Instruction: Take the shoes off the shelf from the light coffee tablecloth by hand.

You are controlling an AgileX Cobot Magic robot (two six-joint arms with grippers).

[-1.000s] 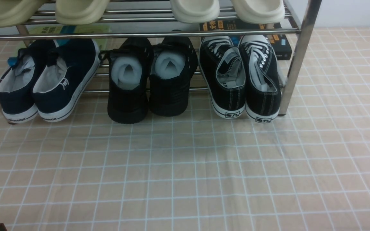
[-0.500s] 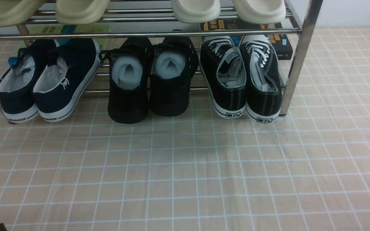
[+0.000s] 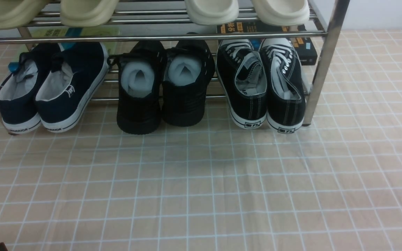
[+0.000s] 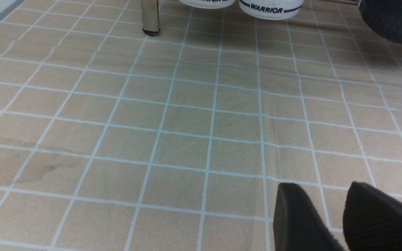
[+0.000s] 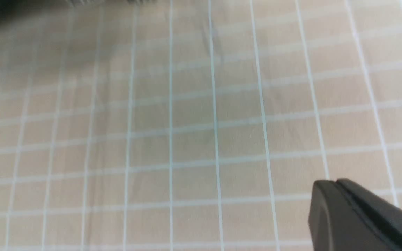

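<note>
Left gripper (image 4: 325, 186): lower right of its wrist view, low over the cloth; the two black fingers stand apart with nothing between them.
Right gripper (image 5: 335, 183): lower right of its wrist view, fingers pressed together on nothing.
Light coffee tablecloth (image 3: 201, 181): fills the lower half of the front view.
Black canvas sneakers (image 3: 262, 83): upper right of centre, on the lower tier of the chrome shoe rack (image 3: 321, 69). The heels face the camera, the two shoes touch, and the right one sits just beside the rack's leg.
Handling: probably light, with a soft canvas upper that gives and a stiffer rubber sole.
Hold: the heel collar looks best, drawing the shoe out low under the front bar.
Neighbours: all-black pair (image 3: 166, 87) and navy slip-ons (image 3: 51, 87) to the left; cream slippers (image 3: 211, 10) above.
</note>
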